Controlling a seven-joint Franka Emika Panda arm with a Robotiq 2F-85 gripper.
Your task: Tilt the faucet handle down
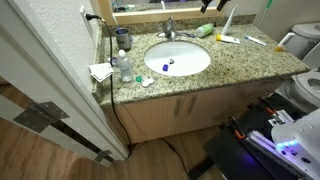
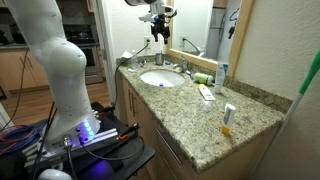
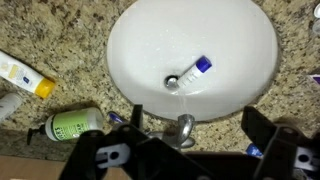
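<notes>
One white basin (image 3: 240, 40), one faucet handle (image 3: 185, 128), one green bottle (image 3: 72, 123) by the back edge, one blue-capped tube (image 3: 197, 68) in the basin, two yellow-capped tubes (image 3: 25, 77).

The gripper (image 3: 193, 120), jaws spread, frames the faucet (image 3: 185, 128) beside a white basin (image 3: 140, 45) holding a tube (image 3: 193, 70).

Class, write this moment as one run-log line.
stage: pre-contact | gripper: above basin, jaws open | faucet handle: untouched
</notes>
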